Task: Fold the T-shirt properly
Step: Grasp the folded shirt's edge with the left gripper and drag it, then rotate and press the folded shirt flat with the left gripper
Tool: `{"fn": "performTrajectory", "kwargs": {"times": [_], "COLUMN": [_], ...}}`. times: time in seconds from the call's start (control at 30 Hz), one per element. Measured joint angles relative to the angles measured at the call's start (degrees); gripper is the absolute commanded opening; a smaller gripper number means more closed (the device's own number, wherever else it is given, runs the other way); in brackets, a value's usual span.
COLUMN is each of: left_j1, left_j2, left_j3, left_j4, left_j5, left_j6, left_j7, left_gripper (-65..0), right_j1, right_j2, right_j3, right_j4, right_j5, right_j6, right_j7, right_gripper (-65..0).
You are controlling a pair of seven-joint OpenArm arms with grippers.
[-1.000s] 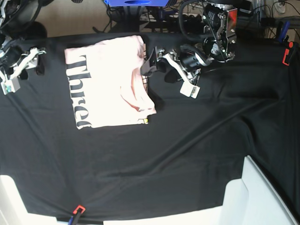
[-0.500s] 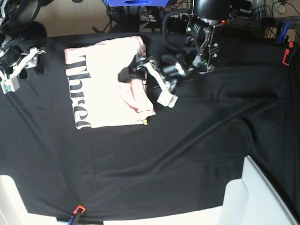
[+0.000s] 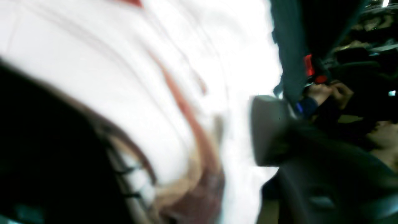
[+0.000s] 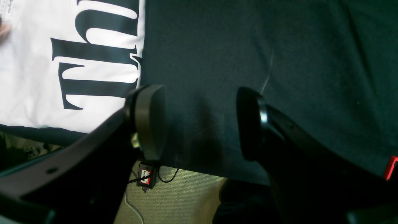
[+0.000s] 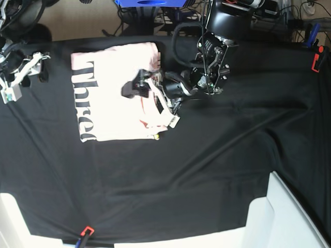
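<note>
Pink cotton T-shirt (image 5: pixel 111 93) lies on the black table cloth (image 5: pixel 207 170), at the far side of the table and toward the right arm's side. It is already folded to a rough rectangle. The printed side is up, with black serif lettering running along the edge nearest the right arm. A raised, wrinkled fold with a reddish seam runs along the edge on the left arm's side; a speck of yellow print shows at the near corner.

Left gripper (image 5: pixel 135 89) reaches in over that wrinkled part, low above the cloth. Judgement: it is placed there to take the loose fold and carry it across for the next fold. Left wrist view is blurred; one pad (image 3: pixel 267 130) shows against the pale fabric, the other finger is not clear. This gripper is parted, not pinching cloth; cannot tell whether it is moving.

Right gripper (image 4: pixel 199 121) is parked off the shirt, over bare table cloth near the table edge. Its jaws stand apart with nothing between them. Judgement: it is kept clear so the left arm can work alone.
</note>
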Motion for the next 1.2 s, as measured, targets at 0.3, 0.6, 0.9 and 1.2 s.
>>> {"fn": "performTrajectory", "kwargs": {"times": [0.3,0.6,0.9,1.2], "left_j1": [-3.23,-2.21,-4.17,-16.02], "left_j2": [0.11,-6.12,-15.72,-16.46], "left_j3": [0.24,0.20,0.52,12.44], "left_j4": [-6.25,2.73,17.31,12.20], "left_j5": [0.96,0.26,2.45,16.13], "left_j6": [-0.22,0.04,10.47,10.49], "left_j7": [1.03,10.45,23.34,28.89], "left_gripper": [-65.0,-65.0,-65.0,-65.0], "right_j1": [0.02,-0.02,0.33,0.33], "right_j2": [0.00,-0.02,0.20,0.00], "right_j3": [0.00,0.00,0.00,-0.15], "right_j4": [-0.02,0.00,-0.02,-0.02], "right_j5": [0.02,0.02,-0.02,0.00], "right_j6": [0.02,0.02,0.00,0.02], "right_j7": [0.11,0.04,0.07,0.02], "right_gripper": [-31.0,-31.0,-31.0,-31.0]}}
